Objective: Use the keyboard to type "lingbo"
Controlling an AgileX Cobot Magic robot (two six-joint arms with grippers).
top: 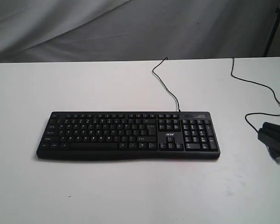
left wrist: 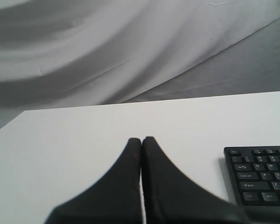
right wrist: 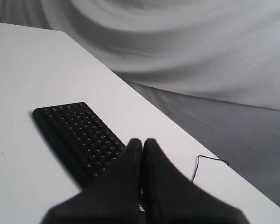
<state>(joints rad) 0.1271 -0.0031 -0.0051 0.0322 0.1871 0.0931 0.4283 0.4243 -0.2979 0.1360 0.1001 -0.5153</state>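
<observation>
Even, dimmish light, soft shadows; the left gripper (left wrist: 141, 139) seems blurred close up.

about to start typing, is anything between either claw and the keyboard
Nothing solid is visible. Bare white table lies between the shut left claw and the keyboard, and likewise for the shut right claw. Only a thin black cable loops flat on the table beside the right claw.

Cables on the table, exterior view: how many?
2. The keyboard cable runs back from the keyboard. A second cable loops down the right side, its end lost by the right gripper.
</observation>
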